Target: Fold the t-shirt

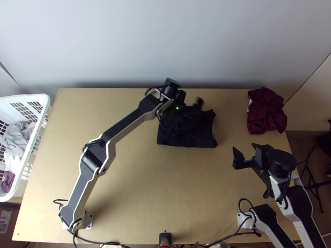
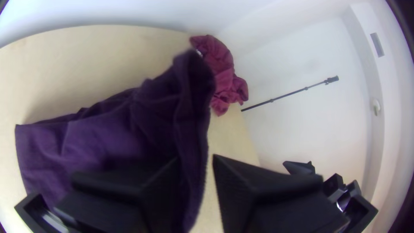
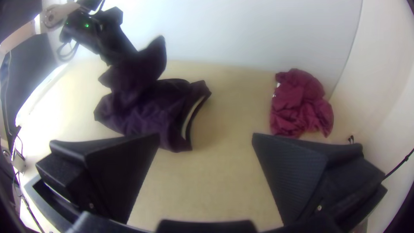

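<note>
Left gripper over the far part of the t-shirt; body of the cloth towards the bench's near edge

Position: the dark t-shirt (image 1: pixel 188 134) lies far out on the bench (image 1: pixel 136 186), about midway across. It is bunched into a compact, partly folded pack, longer from side to side than front to back in the top view. Near edge fairly straight; far right corner sticks out. The right wrist view gives a pale strip (image 3: pixel 192 116) along one side, and a part of the dark cloth raised above the rest.

Left gripper (image 2: pixel 197 159): fingers a little apart. A raised ridge of the t-shirt runs into the gap, with pale bench visible between it and one finger, so no firm grip is evident. Whether the cloth touches the other finger, cannot tell.

Right gripper (image 1: pixel 245 148): spread wide, nothing between the fingers, well apart from the t-shirt. From it, the cloth lies to the left and farther out.

Judgement: folding under way, final pack not reached. Left arm is plainly the nearer and should do the next step. As most of the cloth lies on the near side of its gripper, laying the raised part down that way, along the long side, looks sound. Risk: ridge snags on a finger and drags the pack askew.
</note>
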`<state>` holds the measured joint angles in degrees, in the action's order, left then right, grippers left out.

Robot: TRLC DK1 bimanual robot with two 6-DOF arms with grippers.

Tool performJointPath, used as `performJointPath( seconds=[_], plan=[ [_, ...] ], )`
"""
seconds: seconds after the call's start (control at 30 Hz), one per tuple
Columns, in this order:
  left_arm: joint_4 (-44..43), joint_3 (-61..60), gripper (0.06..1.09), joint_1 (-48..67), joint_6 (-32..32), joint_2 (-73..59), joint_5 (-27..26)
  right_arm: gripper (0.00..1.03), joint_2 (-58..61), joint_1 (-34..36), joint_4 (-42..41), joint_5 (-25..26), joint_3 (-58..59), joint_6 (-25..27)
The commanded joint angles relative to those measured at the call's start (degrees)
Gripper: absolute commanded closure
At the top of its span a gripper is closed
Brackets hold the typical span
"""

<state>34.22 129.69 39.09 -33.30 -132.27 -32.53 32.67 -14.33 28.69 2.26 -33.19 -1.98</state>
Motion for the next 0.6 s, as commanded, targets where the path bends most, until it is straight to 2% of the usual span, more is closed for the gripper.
performJointPath(
  seconds=[0.0, 0.23, 0.33, 0.4, 0.47, 0.57],
  plan=[
    [-5.2, 1.6, 0.10, 1.8, -7.7, -4.7, 1.9, 0.04, -1.5, 0.6, -0.2, -0.3, 2.1, -0.1],
    [-12.1, 1.6, 0.10, -1.5, -16.9, -2.0, 2.8, 0.04, -1.5, 0.4, -1.8, -1.1, 3.4, -0.3],
    [-13.0, 1.4, 0.10, -3.1, -17.8, -0.2, 2.8, 0.04, -1.2, -0.1, -2.1, -1.2, 3.3, -0.2],
    [-12.3, 0.6, 0.10, -4.5, -16.7, 1.2, 2.8, 0.04, -0.6, -0.3, -3.1, -1.3, 3.1, -0.5],
    [-10.1, -1.7, 0.10, -5.3, -12.8, 3.5, 2.8, 0.04, 0.6, -0.5, -3.1, -1.6, 2.9, -2.2],
    [-5.5, -3.8, 0.10, -6.9, -6.5, 6.5, 2.8, 0.04, 3.5, -0.5, -4.0, -5.3, 3.1, -6.1]
  ],
)
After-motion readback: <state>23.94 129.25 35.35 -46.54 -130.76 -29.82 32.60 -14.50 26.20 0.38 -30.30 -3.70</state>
